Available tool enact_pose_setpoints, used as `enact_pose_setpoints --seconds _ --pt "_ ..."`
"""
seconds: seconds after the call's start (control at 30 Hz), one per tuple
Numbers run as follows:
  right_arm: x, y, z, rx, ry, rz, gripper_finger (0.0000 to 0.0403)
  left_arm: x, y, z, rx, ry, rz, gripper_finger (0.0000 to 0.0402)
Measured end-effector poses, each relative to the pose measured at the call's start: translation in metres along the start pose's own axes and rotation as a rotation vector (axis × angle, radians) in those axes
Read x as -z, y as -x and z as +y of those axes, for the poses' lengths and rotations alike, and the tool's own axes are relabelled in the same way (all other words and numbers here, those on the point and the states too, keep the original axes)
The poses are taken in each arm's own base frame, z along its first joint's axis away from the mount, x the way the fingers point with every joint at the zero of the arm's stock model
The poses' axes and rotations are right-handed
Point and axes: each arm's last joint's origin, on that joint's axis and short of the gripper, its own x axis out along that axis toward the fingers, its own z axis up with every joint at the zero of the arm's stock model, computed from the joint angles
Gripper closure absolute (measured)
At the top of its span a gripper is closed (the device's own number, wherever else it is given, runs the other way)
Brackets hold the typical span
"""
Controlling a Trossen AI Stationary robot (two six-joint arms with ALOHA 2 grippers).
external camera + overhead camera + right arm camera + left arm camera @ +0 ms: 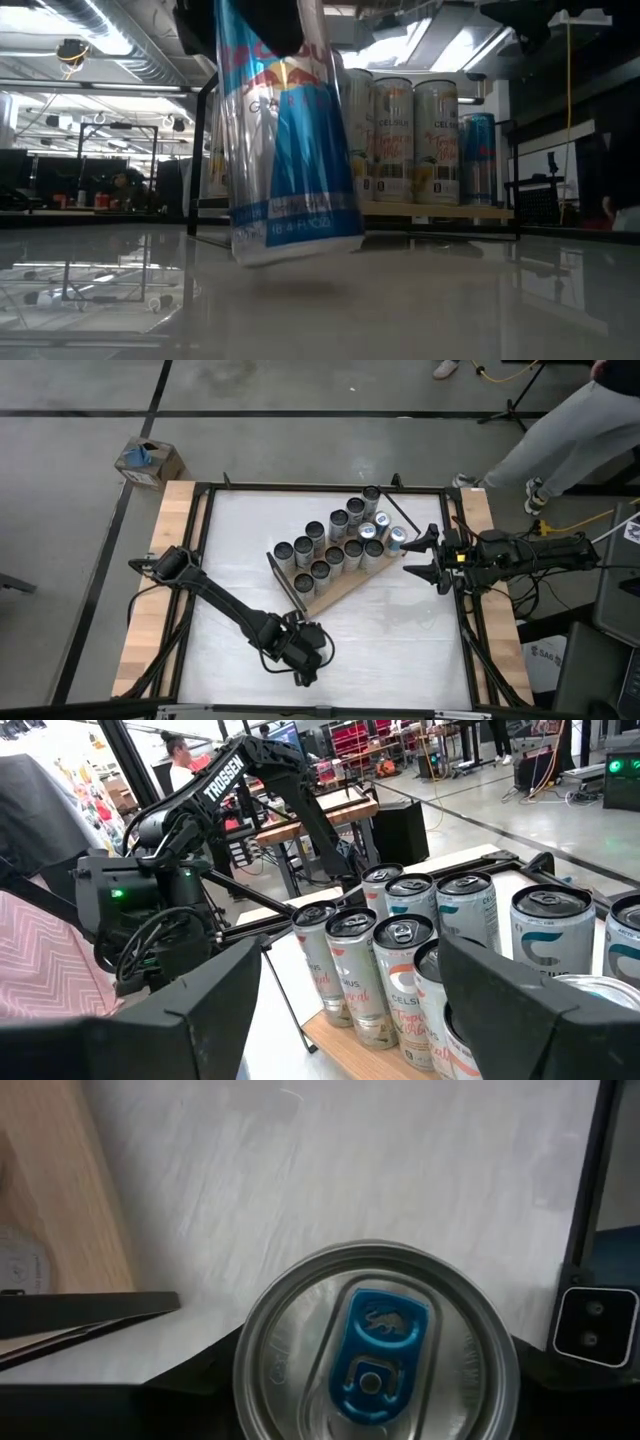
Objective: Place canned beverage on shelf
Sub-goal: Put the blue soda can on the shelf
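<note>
Left tool (pixel 300 650) holds a blue can (pixel 285 140), tilted just above the worktop (pixel 400 640).
Next: carry it to the shelf (pixel 345 588). Right tool (pixel 425 557) waits open, holding nothing.

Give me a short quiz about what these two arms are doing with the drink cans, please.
1. True or false: the blue can already stands on the wooden shelf.
2. Which arm holds the blue can? A) left B) right C) neither
3. Fill in: the right arm waits beside the cans on the shelf with its jaws ____ (open or shut).

Key:
1. False. It is held tilted over the white table, away from the shelf.
2. A. The left arm grips it from above.
3. Open.
</note>
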Motion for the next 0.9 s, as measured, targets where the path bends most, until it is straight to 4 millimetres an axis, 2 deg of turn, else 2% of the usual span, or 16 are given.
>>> enact_pose_setpoints --seconds 0.27,0.9 --pt "0.0 0.0 0.0 0.0 0.0 0.0 0.0109 -0.0016 -0.0005 0.0017 -0.011 0.004 -0.009 0.0146" --pt "0.0001 0.0 0.0 -0.001 0.0 0.001 0.0109 -0.0041 -0.0002 0.0004 0.009 0.014 -0.027 0.0133"
